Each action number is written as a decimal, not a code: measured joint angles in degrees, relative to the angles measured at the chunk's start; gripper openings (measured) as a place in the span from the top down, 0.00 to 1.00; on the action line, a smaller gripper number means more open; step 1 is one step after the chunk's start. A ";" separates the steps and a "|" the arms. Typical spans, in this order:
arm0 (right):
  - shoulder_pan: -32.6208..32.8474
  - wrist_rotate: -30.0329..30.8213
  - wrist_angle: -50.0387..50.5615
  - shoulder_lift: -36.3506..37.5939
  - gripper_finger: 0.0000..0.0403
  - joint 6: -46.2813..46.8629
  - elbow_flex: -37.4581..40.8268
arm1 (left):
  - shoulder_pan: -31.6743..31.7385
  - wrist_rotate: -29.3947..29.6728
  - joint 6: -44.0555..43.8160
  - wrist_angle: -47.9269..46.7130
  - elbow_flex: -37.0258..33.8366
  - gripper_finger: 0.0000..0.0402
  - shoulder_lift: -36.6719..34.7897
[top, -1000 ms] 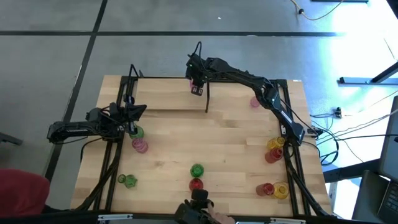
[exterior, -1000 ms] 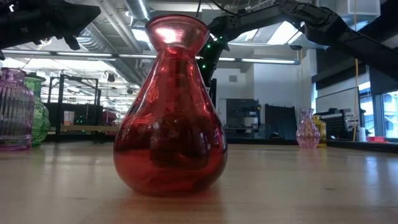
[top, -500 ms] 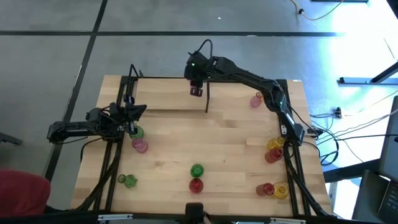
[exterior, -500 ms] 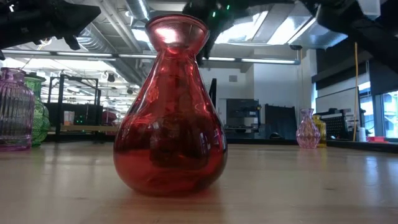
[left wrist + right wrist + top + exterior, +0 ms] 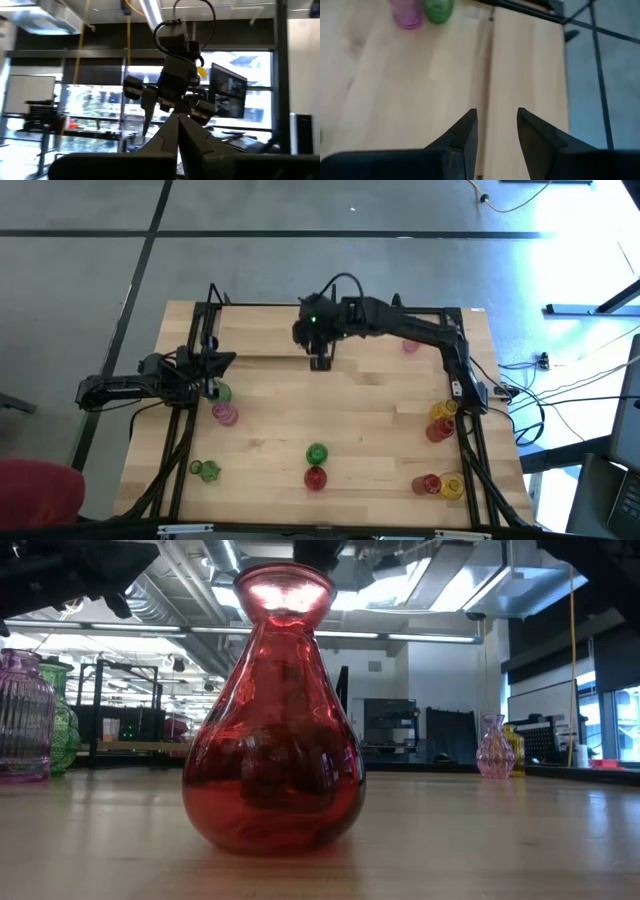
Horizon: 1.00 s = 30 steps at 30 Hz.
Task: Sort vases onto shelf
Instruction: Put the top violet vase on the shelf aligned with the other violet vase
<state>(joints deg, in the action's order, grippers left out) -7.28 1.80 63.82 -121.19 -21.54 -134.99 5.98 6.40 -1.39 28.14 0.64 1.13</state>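
right gripper (image 5: 493,127) jaws apart, empty | left gripper (image 5: 178,131) jaws together | low view: red vase (image 5: 273,715)

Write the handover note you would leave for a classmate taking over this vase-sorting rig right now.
Right gripper: open and empty, above the shelf near the table's far middle.
Left gripper: shut, waiting at the left side by the green vase and pink vase.
Vases: another pink vase stands far right; a red vase and a green one near the front; yellow and red ones on the right.
Done: one pink vase on the shelf.
Left: nearly all the sorting.
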 joint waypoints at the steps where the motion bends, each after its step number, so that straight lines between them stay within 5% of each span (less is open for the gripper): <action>1: 0.81 0.02 0.97 0.00 0.70 0.00 0.02 | -0.02 -0.12 -0.36 -0.27 0.00 1.00 0.00; 7: 4.34 0.01 5.16 0.02 0.70 0.68 0.02 | -0.02 -0.12 -1.55 -4.61 1.55 1.00 2.63; 20: 5.06 1.78 14.92 5.40 0.70 7.11 0.10 | -0.97 0.06 -3.01 -8.62 9.52 1.00 21.31; 30: 5.05 8.90 23.63 13.32 0.70 15.00 0.08 | -2.33 0.35 -3.01 -8.41 9.92 1.00 22.64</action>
<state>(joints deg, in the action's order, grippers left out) -2.23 10.71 87.45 -107.86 -6.54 -134.91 3.65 6.75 -4.40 19.73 10.57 23.77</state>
